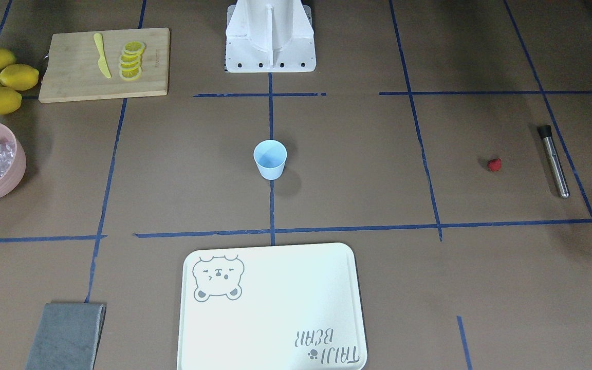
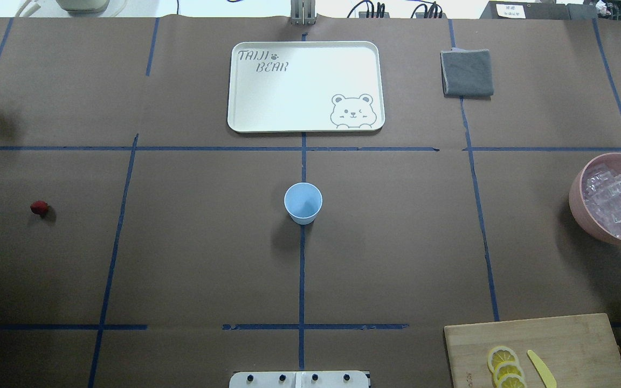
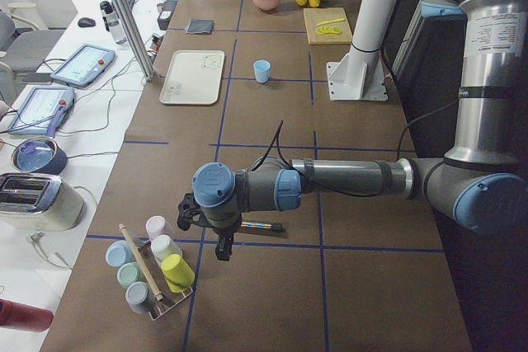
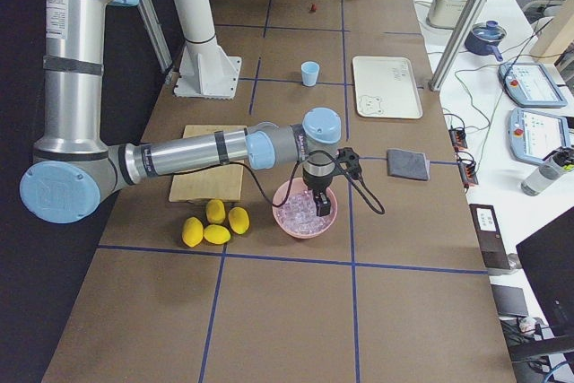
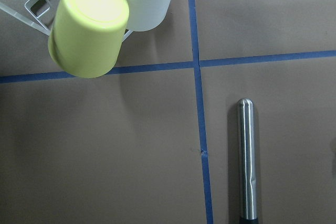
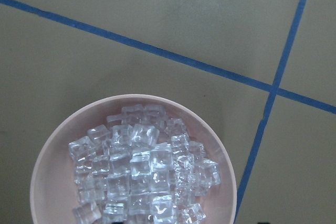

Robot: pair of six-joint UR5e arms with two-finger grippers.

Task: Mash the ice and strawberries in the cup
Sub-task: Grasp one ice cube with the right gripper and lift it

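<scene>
The light blue cup (image 1: 270, 159) stands upright and looks empty at the table's middle, also in the overhead view (image 2: 303, 202). The red strawberry (image 1: 494, 164) lies alone on the table beside a metal muddler (image 1: 554, 162). Ice cubes (image 6: 142, 171) fill a pink bowl (image 6: 47, 156). My right gripper (image 4: 320, 213) hangs just over that bowl. My left gripper (image 3: 219, 241) hovers over the muddler (image 5: 245, 161) near a cup rack. Both grippers show only in the side views; the right one is open, but I cannot tell whether the left one is open or shut.
A white bear tray (image 2: 305, 86) and a grey cloth (image 2: 467, 73) lie on the far side. A cutting board (image 1: 70, 85) holds lemon slices (image 1: 131, 61) and a yellow knife. Whole lemons (image 1: 0, 77) sit beside it. Stacked cups (image 5: 92, 27) hang on a wire rack.
</scene>
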